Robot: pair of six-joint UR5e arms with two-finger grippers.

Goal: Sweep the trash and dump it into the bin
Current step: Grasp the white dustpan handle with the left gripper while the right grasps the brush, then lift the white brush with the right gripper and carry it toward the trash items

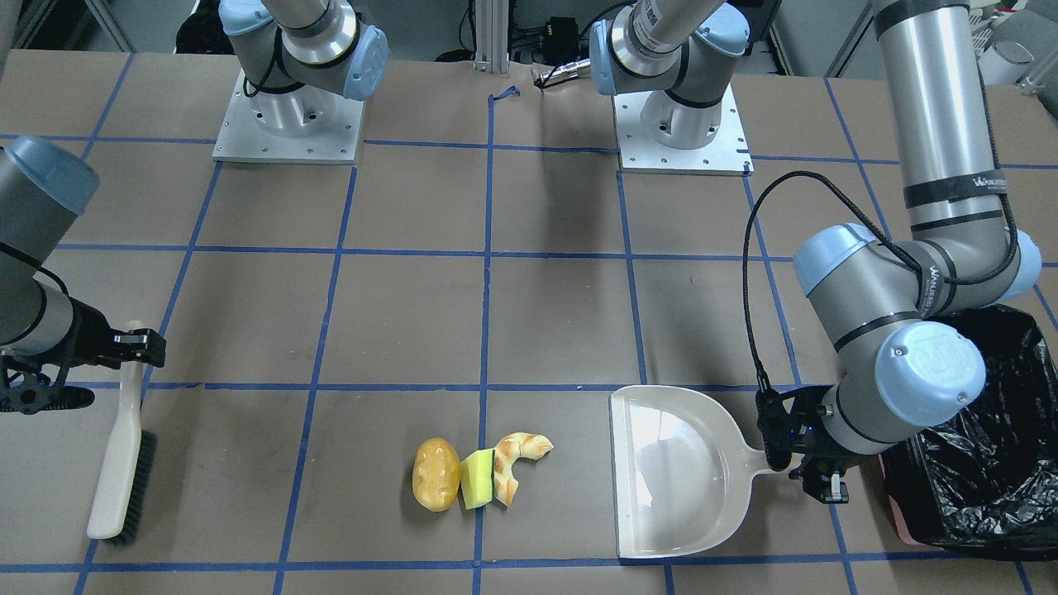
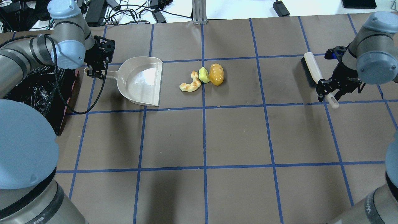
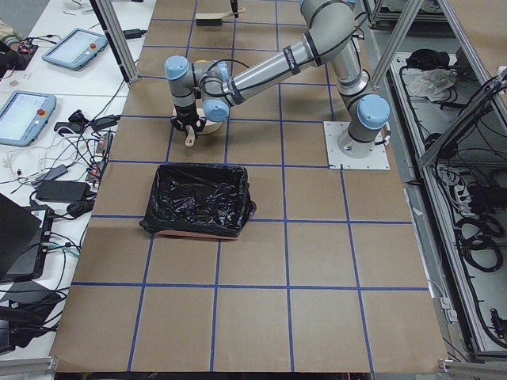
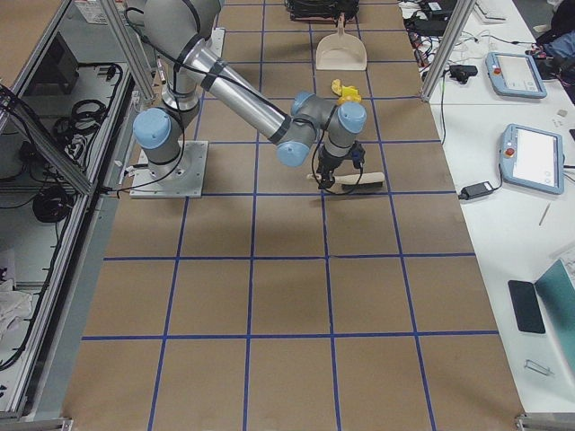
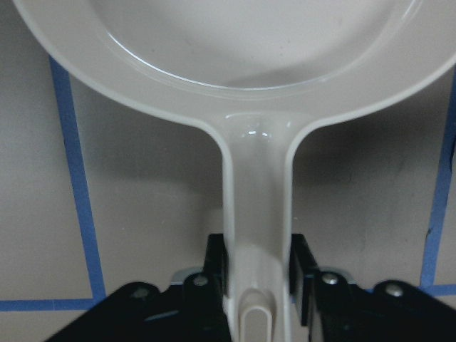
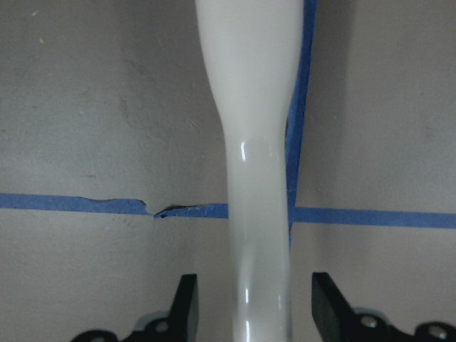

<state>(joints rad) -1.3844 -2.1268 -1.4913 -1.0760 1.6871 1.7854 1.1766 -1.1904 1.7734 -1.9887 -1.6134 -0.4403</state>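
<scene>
Left gripper (image 2: 94, 73) clamped dustpan (image 2: 141, 79); right gripper (image 6: 255, 303), open astride brush (image 2: 312, 70), needed square closure before sweeping trash (image 2: 203, 76) toward 9 o'clock.

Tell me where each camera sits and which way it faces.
Front-facing: across the table, looking down toward the robot; both bases, left gripper on view's right.
Overhead: behind the shoulders, looking forward; left arm, right arm.
Exterior left: table end by the bin; left arm near.
Exterior right: opposite end; right arm near.
Left wrist: down on the dustpan handle; fingers clamp it.
Right wrist: down on the brush handle; fingers apart.
Shared: front-facing and overhead both show the trash.
</scene>
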